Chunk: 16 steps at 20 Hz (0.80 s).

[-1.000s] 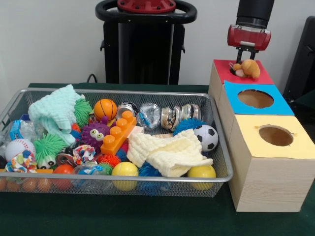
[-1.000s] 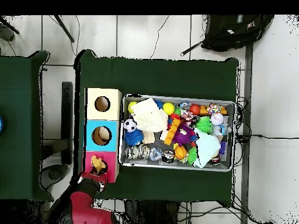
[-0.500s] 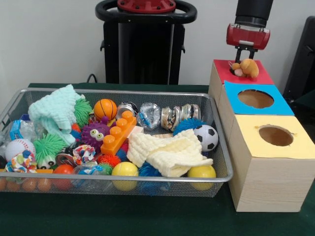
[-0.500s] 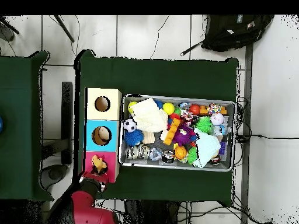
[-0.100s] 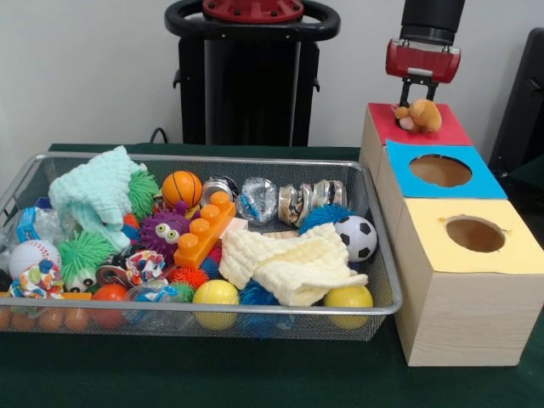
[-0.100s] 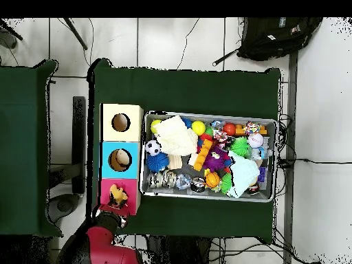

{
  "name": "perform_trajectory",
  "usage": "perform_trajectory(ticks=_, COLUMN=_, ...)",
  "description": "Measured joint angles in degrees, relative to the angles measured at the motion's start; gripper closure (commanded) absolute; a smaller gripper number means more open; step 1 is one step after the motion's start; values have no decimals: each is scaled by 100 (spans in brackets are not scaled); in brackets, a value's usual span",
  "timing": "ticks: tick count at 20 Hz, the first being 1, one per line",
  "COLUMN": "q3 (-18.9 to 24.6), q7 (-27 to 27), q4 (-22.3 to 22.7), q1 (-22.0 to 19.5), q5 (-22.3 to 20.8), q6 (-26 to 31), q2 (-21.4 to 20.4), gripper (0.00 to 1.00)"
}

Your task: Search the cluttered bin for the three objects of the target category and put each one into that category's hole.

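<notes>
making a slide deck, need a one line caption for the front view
Sawyer's claw above a small plush toy lying on the red-topped box, beside a wire bin crammed with toys.

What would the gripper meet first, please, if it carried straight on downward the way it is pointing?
Most likely the small orange plush toy lying on the red-topped box, right below the gripper. Depth is not certain.

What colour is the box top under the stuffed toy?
Red box top, seen best in the front view, under the stuffed toy.
</notes>
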Motion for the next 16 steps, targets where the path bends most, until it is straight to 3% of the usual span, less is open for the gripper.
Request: perform_trajectory(ticks=16, q3=81, q7=-1, q4=39, q1=-98, q5=-39, q6=0, q2=-58, gripper=0)
